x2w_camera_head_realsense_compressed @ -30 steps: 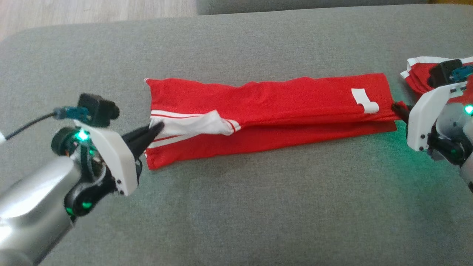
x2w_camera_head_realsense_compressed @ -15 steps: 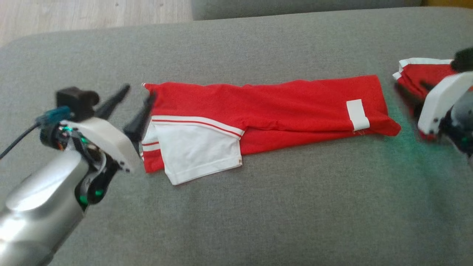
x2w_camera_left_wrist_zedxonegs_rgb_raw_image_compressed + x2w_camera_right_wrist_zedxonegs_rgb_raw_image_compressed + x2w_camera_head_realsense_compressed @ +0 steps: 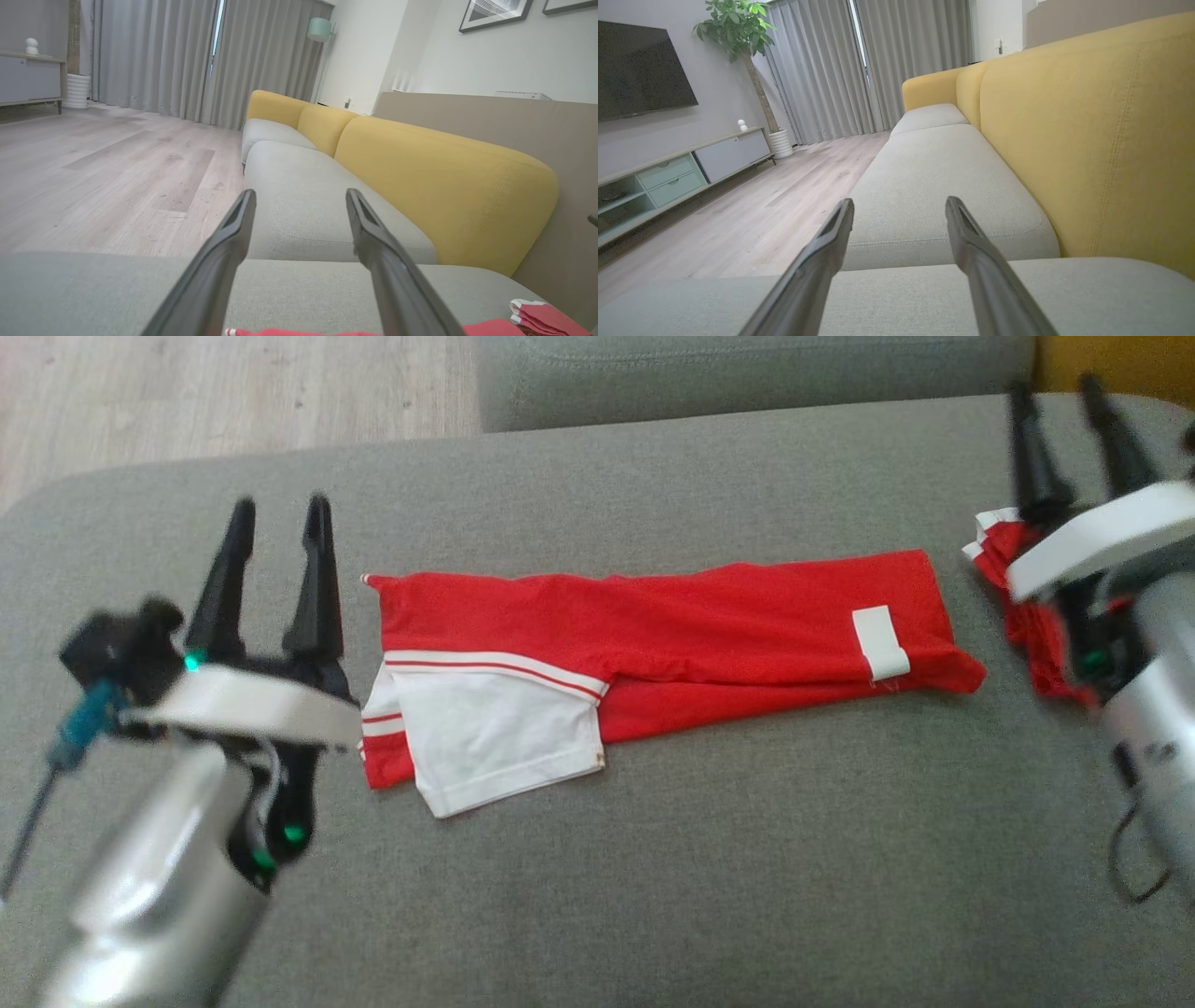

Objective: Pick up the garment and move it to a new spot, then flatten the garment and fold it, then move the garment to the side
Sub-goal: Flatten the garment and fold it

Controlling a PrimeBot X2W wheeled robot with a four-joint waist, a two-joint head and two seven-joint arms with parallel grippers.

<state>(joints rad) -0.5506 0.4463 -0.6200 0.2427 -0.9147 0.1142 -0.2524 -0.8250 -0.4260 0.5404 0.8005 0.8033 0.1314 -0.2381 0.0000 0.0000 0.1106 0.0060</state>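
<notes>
- Now the left gripper is hovering just left of the garment, its two dark fingers standing wide apart, holding nothing.
- The right gripper is hanging at the far right, its fingers likewise spread wide and empty.
- The red garment is lying folded into a long strip across the grey sofa seat, with a white panel showing at its left end and a white tag near its right end.
- A folded red cloth is sitting just right of it, partly hidden by the right arm.
</notes>
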